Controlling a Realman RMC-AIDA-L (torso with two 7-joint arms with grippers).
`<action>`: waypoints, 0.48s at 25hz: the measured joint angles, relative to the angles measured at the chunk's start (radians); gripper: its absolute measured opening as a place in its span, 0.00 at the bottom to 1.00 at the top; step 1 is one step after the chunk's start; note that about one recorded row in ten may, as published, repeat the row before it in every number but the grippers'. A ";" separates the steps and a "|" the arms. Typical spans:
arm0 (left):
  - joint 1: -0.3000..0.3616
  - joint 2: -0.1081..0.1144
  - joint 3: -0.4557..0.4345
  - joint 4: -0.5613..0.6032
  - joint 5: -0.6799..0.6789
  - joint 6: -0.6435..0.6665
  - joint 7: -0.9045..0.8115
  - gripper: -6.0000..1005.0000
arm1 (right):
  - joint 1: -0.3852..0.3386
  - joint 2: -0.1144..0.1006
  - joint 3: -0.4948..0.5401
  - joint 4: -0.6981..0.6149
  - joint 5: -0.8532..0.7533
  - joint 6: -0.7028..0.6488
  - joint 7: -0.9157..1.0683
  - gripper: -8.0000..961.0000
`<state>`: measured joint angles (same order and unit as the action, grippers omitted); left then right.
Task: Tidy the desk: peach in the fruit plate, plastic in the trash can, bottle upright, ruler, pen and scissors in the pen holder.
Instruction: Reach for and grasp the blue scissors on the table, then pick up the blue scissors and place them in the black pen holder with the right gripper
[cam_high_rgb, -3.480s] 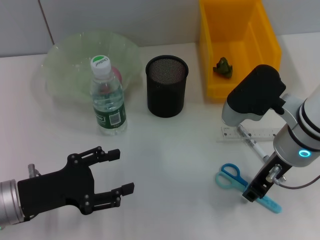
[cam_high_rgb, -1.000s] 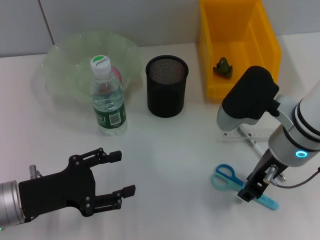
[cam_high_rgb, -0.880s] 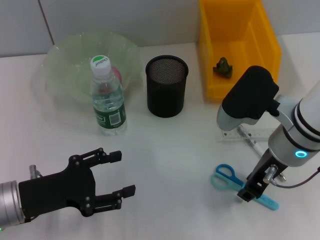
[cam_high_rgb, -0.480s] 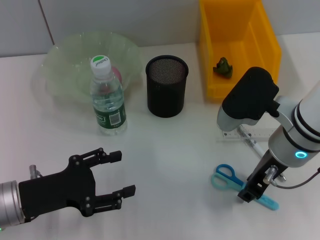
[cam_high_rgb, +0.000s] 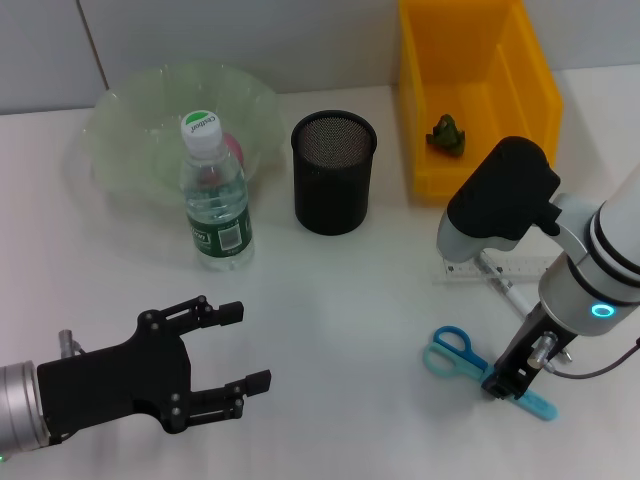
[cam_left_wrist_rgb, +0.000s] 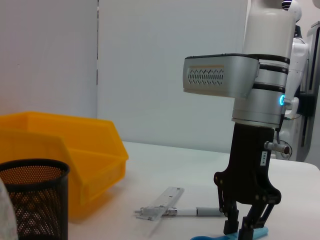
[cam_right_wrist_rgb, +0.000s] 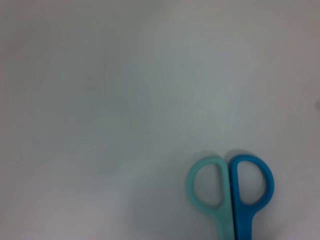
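Right tool (cam_high_rgb: 497, 384) lowered onto scissors (cam_high_rgb: 455, 352), fingers straddling the blades, grip unclear, left tool (cam_high_rgb: 243, 346) open, empty.

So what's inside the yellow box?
Inside the yellow box sits one small crumpled green piece of plastic on its floor. The rest of the floor looks bare, though the near wall hides a strip along its front edge.
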<state>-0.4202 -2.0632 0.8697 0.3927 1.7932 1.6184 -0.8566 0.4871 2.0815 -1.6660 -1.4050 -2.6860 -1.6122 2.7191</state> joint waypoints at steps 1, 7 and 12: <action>0.000 0.000 0.000 0.000 0.000 0.000 0.000 0.80 | 0.000 0.000 0.001 0.000 0.000 0.000 0.000 0.36; 0.000 0.000 0.000 0.000 0.000 0.000 0.000 0.80 | 0.001 0.000 -0.001 0.001 0.000 0.000 0.000 0.25; 0.000 0.000 0.000 0.000 0.000 0.000 -0.002 0.80 | 0.000 0.000 0.002 -0.011 0.000 -0.001 0.000 0.23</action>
<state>-0.4202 -2.0632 0.8697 0.3931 1.7932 1.6186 -0.8585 0.4869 2.0815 -1.6640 -1.4164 -2.6858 -1.6135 2.7190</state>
